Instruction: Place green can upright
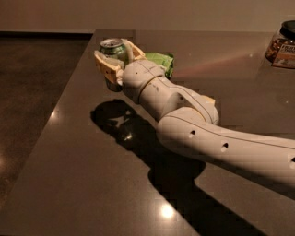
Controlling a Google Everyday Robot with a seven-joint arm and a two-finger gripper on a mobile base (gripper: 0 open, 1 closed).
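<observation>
Gripper (116, 57) clenched around green can (112, 44); can near upright, silver top up, close to table (69, 175) left edge. Risks: base not flat at release, can topples; opening fingers knock it toward edge or snack bag (162, 62).

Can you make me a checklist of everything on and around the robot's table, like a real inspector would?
Surface: dark shiny table, with light glints and the shadow of the white arm on it.
Job's things: green can upright, silver top up, near the far left corner; its base is off the table.
Clutter: green snack bag just behind the arm; jar with a dark lid at the far right.
Grippers: gripper shut on the green can, one finger on each side.
Cables: nothing seen.
Surroundings: dark floor to the left, plain wall behind.
</observation>
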